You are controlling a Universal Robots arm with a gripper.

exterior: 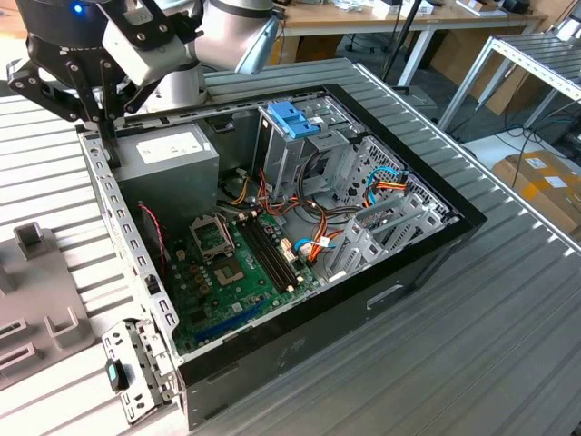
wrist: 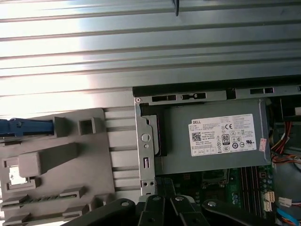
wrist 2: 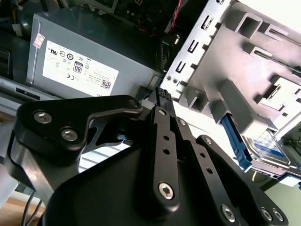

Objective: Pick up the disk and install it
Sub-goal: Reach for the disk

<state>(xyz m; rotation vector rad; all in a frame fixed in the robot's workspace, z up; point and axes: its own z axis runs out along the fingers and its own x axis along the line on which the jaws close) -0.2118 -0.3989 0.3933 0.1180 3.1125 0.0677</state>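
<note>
The disk (wrist 2: pixel 269 144) lies in a grey plastic fixture (wrist 2: pixel 244 61) beside the open computer case. In the second wrist view I see part of its silver top with a white and blue label, and one blue side rail (wrist 2: pixel 233 136); grey fixture parts cover the rest. In the first wrist view the blue rail (wrist: pixel 26 126) pokes out at the fixture's (wrist: pixel 51 160) edge. My gripper (exterior: pixel 103 116) hangs shut and holds nothing. It is over the case's perforated side wall (exterior: pixel 113 218), between the fixture and the power supply. Its fingertips (wrist 2: pixel 162 95) meet just above that wall.
The open case (exterior: pixel 436 250) lies flat on a ribbed metal table (exterior: pixel 472 363). Inside are a grey power supply box (exterior: pixel 168 159) with a white sticker, a motherboard (exterior: pixel 236 263), loose cables, and a tall metal drive cage with a blue plastic top (exterior: pixel 295 118). Desks and cardboard boxes stand beyond the table.
</note>
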